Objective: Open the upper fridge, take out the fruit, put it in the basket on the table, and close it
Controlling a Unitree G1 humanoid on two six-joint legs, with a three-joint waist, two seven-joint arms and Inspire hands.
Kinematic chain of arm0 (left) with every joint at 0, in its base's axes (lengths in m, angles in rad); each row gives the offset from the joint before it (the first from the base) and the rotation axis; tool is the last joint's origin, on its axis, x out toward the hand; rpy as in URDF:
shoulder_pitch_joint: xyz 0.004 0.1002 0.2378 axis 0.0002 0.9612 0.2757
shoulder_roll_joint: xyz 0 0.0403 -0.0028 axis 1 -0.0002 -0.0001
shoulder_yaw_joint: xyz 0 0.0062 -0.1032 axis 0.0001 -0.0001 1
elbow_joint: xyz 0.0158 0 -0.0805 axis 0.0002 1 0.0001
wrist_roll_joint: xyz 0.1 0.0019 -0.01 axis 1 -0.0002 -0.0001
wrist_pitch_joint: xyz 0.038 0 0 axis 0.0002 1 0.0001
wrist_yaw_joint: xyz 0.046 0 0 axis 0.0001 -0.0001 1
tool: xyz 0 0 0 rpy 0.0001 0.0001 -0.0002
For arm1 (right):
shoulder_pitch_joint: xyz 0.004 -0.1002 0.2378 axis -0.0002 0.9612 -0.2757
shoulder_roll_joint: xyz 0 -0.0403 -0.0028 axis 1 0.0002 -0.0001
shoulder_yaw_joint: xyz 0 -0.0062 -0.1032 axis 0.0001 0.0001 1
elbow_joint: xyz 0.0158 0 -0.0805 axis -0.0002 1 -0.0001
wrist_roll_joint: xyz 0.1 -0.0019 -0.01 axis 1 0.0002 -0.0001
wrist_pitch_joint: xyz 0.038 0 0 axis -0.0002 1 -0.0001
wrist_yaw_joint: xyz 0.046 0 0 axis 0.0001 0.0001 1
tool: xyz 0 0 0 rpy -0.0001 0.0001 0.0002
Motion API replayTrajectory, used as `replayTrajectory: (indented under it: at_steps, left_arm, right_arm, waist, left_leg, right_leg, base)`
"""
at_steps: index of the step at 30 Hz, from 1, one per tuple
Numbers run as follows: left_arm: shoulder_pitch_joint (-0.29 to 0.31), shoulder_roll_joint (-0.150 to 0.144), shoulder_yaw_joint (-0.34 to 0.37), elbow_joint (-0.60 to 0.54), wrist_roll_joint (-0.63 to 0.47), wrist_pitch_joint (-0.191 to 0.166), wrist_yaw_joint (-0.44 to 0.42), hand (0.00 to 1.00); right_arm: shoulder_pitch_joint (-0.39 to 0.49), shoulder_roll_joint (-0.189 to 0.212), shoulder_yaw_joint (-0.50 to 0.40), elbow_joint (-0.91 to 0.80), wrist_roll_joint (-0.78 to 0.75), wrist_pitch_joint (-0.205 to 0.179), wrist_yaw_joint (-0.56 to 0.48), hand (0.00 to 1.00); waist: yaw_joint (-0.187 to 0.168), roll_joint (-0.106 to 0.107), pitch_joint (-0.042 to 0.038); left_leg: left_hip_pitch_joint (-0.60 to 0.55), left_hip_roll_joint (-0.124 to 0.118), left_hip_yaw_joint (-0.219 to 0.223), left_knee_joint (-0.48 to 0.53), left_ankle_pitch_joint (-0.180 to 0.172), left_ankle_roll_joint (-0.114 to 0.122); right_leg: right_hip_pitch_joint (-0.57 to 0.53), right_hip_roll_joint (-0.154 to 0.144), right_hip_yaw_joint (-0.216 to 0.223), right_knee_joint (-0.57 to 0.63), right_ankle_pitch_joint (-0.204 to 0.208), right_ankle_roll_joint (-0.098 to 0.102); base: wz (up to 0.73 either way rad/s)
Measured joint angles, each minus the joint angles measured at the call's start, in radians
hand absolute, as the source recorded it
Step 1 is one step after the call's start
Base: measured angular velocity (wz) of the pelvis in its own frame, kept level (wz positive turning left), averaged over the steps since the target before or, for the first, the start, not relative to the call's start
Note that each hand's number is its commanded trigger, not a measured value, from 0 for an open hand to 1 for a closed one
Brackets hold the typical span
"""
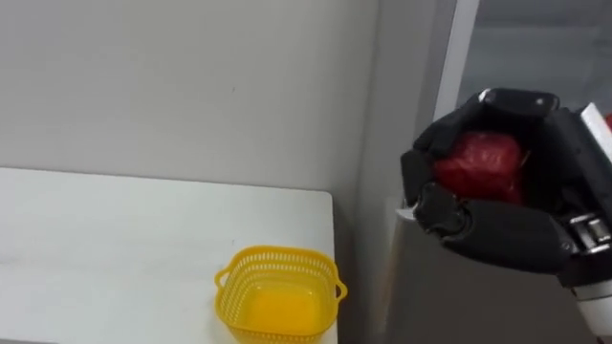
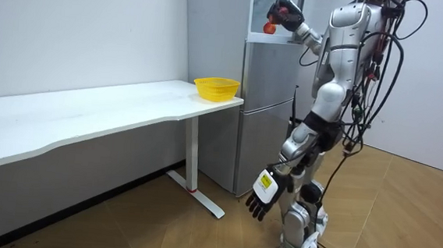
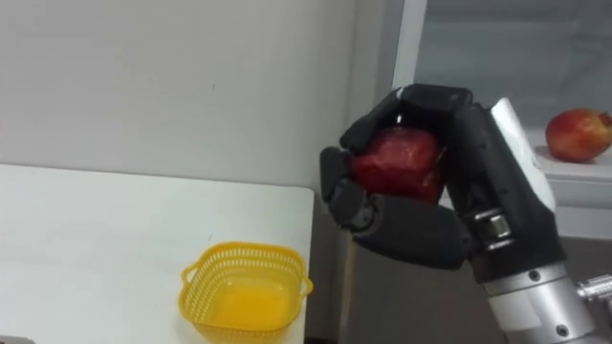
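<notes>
**Apple in hand, clear of the fridge: now carry it to the basket**

Your right hand (image 3: 411, 232) is raised in front of the open upper fridge (image 2: 266, 104); its fingers and thumb are clamped round the red apple (image 3: 400, 161). The fruit sits deep in the palm, with the fingers curled over its top and the thumb across the front below it; the hold looks secure. A second apple (image 3: 577, 134) lies on the fridge shelf (image 3: 574, 179) behind the hand, apart from it. The yellow basket (image 3: 247, 252) stands empty at the corner of the white tabletop (image 3: 96, 229), just beside the fridge, below and to the left of the held apple. Your left hand (image 2: 266, 191) hangs low at the robot's side, fingers relaxed and apart, holding nothing.

I judge the retrieval itself to be mostly done; the step in hand looks like the carry to the basket. To do it well:

- Don't loosen the clamp on the way; the apple is round and smooth and could roll out of a slack palm.
- Swing the arm left and down in one smooth arc; clear the fridge edge and the tabletop corner first.
- Come in over the middle of the basket, not its rim; it looks light and sits close to the tabletop edge, so a knock could tip it or push it off.
- Lower the apple inside the walls, then spread the fingers slowly so it settles rather than drops and bounces.
</notes>
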Motion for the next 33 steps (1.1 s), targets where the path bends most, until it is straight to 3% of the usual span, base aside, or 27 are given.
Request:
replayTrajectory:
  at_steps: [7,9,12,14,18,21,24,30,33]
  left_arm:
    - [-0.027,-0.007,-0.005,0.049,-0.001,0.001,0.001,0.0]
    - [-0.03,-0.006,-0.005,0.049,-0.001,0.001,0.001,0.0]
    - [-0.041,-0.006,-0.005,0.049,0.0,0.001,-0.007,0.0]
    - [-0.051,-0.005,-0.005,0.048,0.0,0.001,-0.017,0.0]
    - [-0.056,0.002,-0.007,0.046,0.0,0.001,-0.025,0.0]
    - [-0.07,0.012,-0.006,0.044,0.001,0.002,-0.047,0.0]
    - [-0.069,0.016,-0.004,0.044,0.007,0.004,-0.065,0.0]
    - [-0.067,0.019,0.015,0.043,0.008,0.016,-0.086,0.0]
    - [-0.068,0.021,0.014,0.047,0.008,0.018,-0.085,0.0]
  right_arm:
    - [0.005,0.03,0.04,0.003,-0.045,0.001,0.059,1.0]
    - [0.005,0.03,0.047,0.009,-0.045,0.002,0.073,1.0]
    - [0.004,0.029,0.07,0.013,-0.048,0.002,0.104,1.0]
    - [0.003,0.027,0.071,0.019,-0.069,0.004,0.118,1.0]
    - [-0.043,0.026,0.096,0.05,-0.112,0.017,0.127,1.0]
    - [-0.091,0.026,0.114,0.083,-0.167,0.028,0.138,1.0]
    - [-0.119,0.026,0.123,0.108,-0.199,0.046,0.155,1.0]
    - [-0.192,0.023,0.15,0.198,-0.252,0.08,0.18,1.0]
    - [-0.223,0.022,0.163,0.257,-0.275,0.08,0.178,1.0]
  waist:
    - [0.023,-0.005,-0.0008]
    - [0.026,-0.007,0.001]
    - [0.044,-0.018,0.0125]
    - [0.053,-0.024,0.0122]
    - [0.072,-0.037,0.013]
    - [0.079,-0.052,0.0113]
    - [0.096,-0.06,0.0175]
    - [0.126,-0.088,0.0154]
    - [0.133,-0.097,0.0202]
  left_leg:
    - [-0.009,0.002,-0.001,0.0,0.0,0.0]
    - [-0.009,0.001,-0.005,0.0,0.0,0.0]
    - [-0.012,0.002,-0.01,-0.001,0.0,0.0]
    - [-0.023,0.002,-0.012,-0.001,0.0,0.0]
    - [-0.031,0.001,-0.029,0.005,0.0,-0.001]
    - [-0.044,-0.004,-0.056,0.009,0.0,-0.001]
    - [-0.047,-0.006,-0.06,0.018,0.0,-0.001]
    - [-0.06,-0.007,-0.081,0.025,0.0,0.0]
    - [-0.059,-0.009,-0.103,0.03,0.0,0.0]
  right_leg:
    - [-0.008,0.001,-0.002,-0.002,0.001,0.0]
    - [-0.006,0.0,-0.004,-0.003,0.001,0.0]
    - [-0.007,0.0,-0.012,-0.002,0.001,0.0]
    - [-0.019,-0.001,-0.024,-0.001,0.001,-0.001]
    - [-0.018,-0.002,-0.035,-0.001,0.001,-0.001]
    - [-0.016,-0.01,-0.078,-0.003,0.001,0.0]
    - [-0.01,-0.014,-0.1,-0.003,0.0,0.002]
    - [-0.008,-0.018,-0.137,-0.005,0.0,0.002]
    - [0.003,-0.019,-0.15,-0.006,0.0,0.002]
  base:
    - [0.01]
    - [0.06]
    - [0.05]
    - [0.04]
    - [0.12]
    - [0.29]
    - [0.19]
    - [0.18]
    - [0.25]
